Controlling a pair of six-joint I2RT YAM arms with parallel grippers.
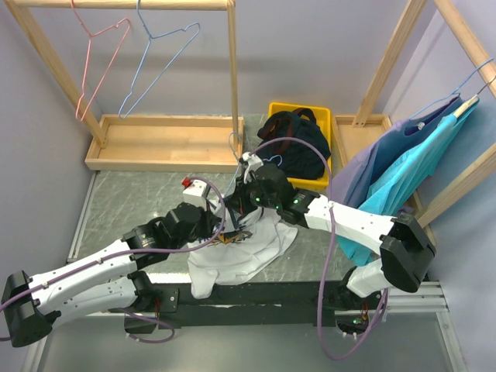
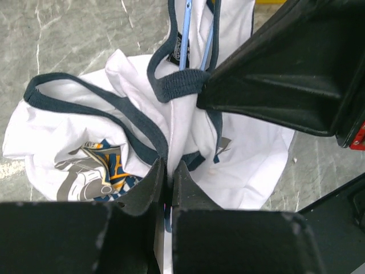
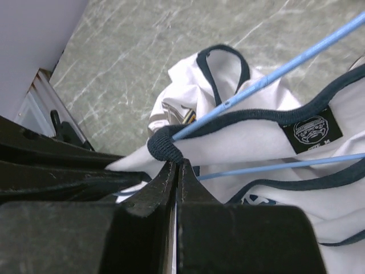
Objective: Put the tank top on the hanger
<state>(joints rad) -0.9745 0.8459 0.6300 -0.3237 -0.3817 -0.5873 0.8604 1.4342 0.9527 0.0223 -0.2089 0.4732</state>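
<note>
Near the desk's [image 1: 132, 201] middle, both claws, left [image 2: 169, 171] and right [image 3: 175, 168], pinch the limp white navy-trimmed tank top [image 2: 251, 154], likely best gripped at its trim, around the thin light-blue wire hanger [image 3: 268, 77].

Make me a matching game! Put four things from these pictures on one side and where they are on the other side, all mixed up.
Things:
1. tank top
2. pink hanger
3. dark navy garment
4. teal shirt

Places:
A. in the yellow bin
B. hanging on the right-hand rack
C. on the table between the two grippers
D. hanging on the left-hand wooden rack

Pairs: 1-C, 2-D, 3-A, 4-B
</note>
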